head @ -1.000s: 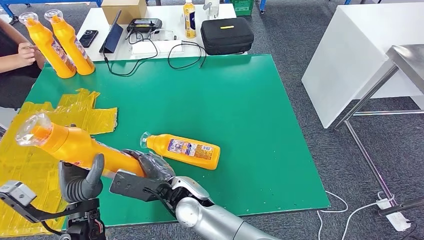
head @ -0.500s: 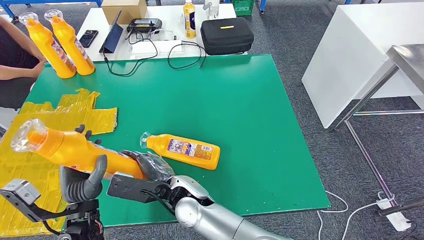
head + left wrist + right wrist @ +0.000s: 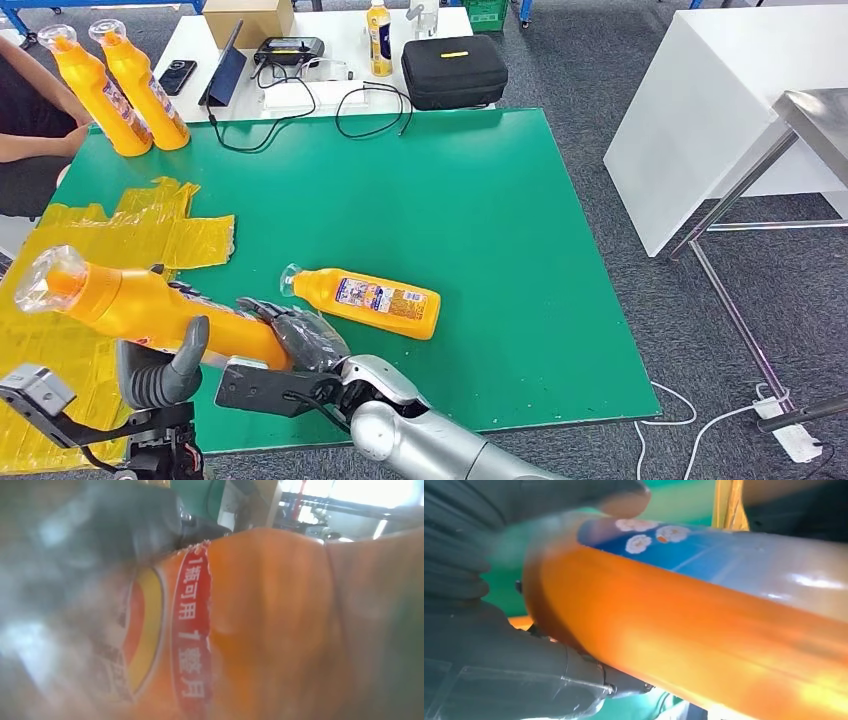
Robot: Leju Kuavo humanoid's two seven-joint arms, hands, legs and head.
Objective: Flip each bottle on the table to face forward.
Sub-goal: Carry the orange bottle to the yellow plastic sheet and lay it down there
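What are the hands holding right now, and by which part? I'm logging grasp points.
Both hold one orange bottle, lifted and lying sideways: the right hand grips its base end, the left hand its labelled middle.

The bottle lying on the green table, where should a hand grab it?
Grip the lying bottle around its labelled body, coming from above, fingers across its width. It lies flat, cap toward the robot's left; the body is wide and even, the neck narrow and tapered.
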